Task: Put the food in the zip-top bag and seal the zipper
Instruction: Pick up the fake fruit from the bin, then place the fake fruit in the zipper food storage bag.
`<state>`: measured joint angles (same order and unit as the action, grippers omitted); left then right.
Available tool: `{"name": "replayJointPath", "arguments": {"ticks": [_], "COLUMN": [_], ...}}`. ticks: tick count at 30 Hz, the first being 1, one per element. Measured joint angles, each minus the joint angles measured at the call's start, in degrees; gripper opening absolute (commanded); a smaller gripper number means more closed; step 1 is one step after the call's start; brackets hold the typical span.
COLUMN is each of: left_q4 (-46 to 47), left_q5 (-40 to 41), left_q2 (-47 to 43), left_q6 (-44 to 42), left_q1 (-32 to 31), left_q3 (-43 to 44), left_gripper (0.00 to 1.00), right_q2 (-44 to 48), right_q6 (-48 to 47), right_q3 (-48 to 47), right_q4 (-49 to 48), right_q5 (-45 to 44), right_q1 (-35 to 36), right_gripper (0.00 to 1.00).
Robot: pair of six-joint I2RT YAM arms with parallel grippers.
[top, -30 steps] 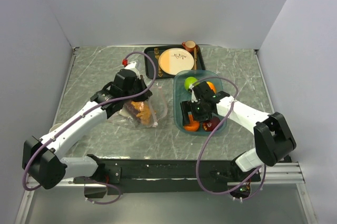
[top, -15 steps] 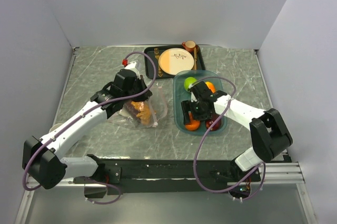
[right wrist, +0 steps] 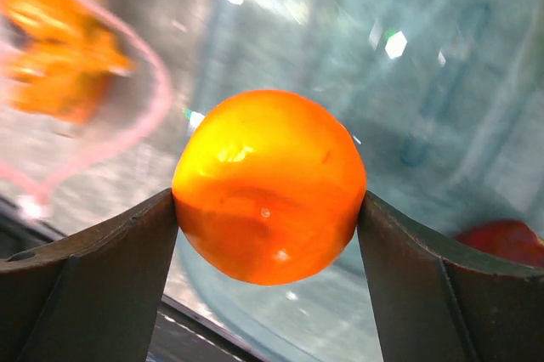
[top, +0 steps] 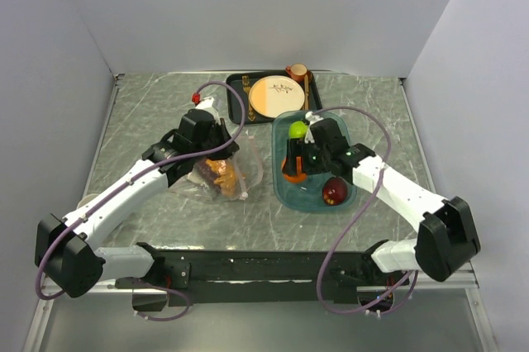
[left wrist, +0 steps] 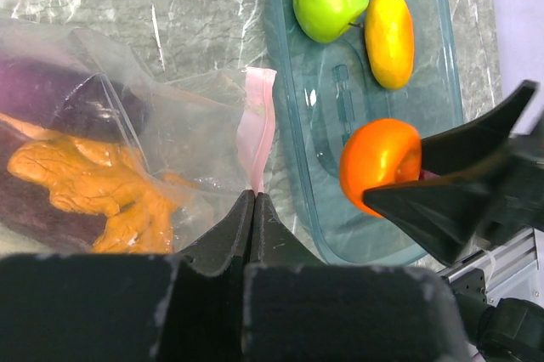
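Grey marbled table (top: 140, 112) carries a clear zip-top bag (top: 248, 172) left of centre, a teal tray (top: 289, 200) beside it, and a dark tray (top: 234, 81) behind.

The orange (right wrist: 268, 183) is smooth, glossy plastic with bright highlights. The zip-top bag (left wrist: 170, 107) is clear, crinkly film; the tray (left wrist: 340, 107) is translucent teal plastic. The table (top: 149, 104) is grey, marbled, faintly shiny.

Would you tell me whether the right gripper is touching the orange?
Touching: the right wrist view shows both fingers of the right gripper pressed against opposite sides of the orange.
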<state>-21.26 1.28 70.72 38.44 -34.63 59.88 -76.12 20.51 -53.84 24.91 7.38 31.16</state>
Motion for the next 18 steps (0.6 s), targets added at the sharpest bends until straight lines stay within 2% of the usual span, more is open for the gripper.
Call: {"name": "replayJointPath", "arguments": {"ticks": [10,18], "left_q4": [0.9,2.0], "left_q5": [-0.6,-2.4], "left_q2": [-0.4,-0.9], "left_q6": [0.3,1.2], "left_q1": [0.0,0.0], "left_q3": [-1.6,-1.6], "left_gripper": [0.01,0.01], "right_q2": [2.1,-1.1], "right_q6": [5.8,10.3], "right_q3": [2.2,2.2], "right_q4": [-10.3,-18.1], "right_q5": [10.0,14.3], "right_q1": [0.3,4.7], "right_gripper": [0.55,0.55]}}
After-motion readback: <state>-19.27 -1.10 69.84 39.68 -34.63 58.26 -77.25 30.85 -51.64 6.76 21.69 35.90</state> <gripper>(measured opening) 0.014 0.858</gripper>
